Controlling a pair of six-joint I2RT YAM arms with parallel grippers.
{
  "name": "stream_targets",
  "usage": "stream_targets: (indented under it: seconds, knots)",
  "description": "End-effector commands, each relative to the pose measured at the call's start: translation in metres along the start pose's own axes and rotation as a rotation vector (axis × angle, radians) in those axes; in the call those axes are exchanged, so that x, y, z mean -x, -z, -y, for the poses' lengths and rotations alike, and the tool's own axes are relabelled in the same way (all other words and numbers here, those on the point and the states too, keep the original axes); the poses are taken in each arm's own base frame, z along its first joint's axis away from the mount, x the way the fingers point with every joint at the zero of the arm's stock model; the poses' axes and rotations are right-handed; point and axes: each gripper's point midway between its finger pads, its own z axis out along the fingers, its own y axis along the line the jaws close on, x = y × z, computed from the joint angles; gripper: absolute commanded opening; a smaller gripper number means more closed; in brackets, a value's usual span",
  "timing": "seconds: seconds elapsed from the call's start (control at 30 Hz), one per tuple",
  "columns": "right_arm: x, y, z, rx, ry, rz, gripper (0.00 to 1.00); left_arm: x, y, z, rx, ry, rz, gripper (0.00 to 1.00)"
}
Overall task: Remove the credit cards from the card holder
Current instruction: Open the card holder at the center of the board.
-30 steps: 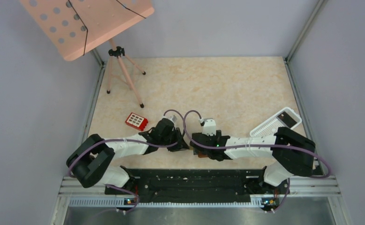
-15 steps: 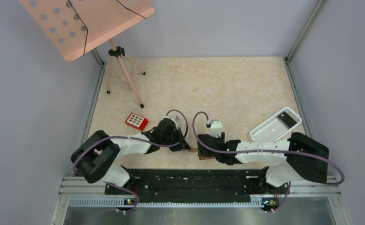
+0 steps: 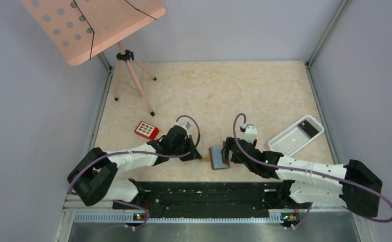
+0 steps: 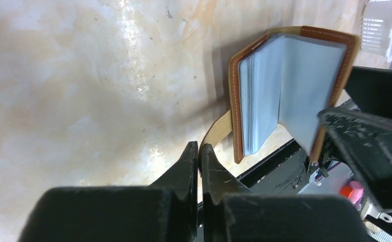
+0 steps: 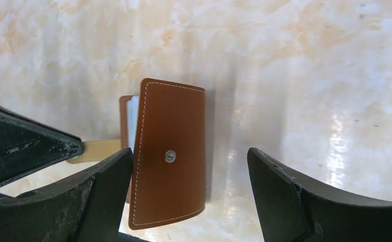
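1. Top external view: card holder [image 3: 219, 158] lies open at the worktop's [image 3: 234, 91] 6 o'clock edge.
2. Left tool [image 4: 200, 149]: clenched on its tab [image 4: 219, 128].
3. Right tool [image 5: 190, 151]: released, straddling the card holder.
4. Progress: opened; no card seen out; extraction apparently all remaining.

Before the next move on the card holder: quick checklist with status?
1. Hold: left gripper shut on the tab - ok.
2. Opening: card holder spread, blue-grey inside showing - ok.
3. Free arm: right gripper open over the brown cover, not clamped - ok.
4. Card edge to grab in a pocket - cannot tell.
5. Cards out on the table - not ok, none seen.
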Motion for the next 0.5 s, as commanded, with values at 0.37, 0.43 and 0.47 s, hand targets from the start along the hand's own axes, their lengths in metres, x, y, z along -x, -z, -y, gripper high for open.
stream_targets:
  seconds: [0.37, 0.43, 0.47]
  knots:
    - [0.004, 0.022, 0.051, -0.146, -0.053, -0.026, 0.78, 0.016, 0.015, -0.008, 0.099, -0.048, 0.047, 0.00]
    - [0.006, 0.024, 0.052, -0.159, -0.050, -0.031, 0.76, 0.017, 0.016, -0.008, 0.100, -0.050, 0.050, 0.00]
    - [0.008, 0.025, 0.052, -0.167, -0.049, -0.033, 0.74, 0.018, 0.016, -0.007, 0.099, -0.050, 0.052, 0.00]
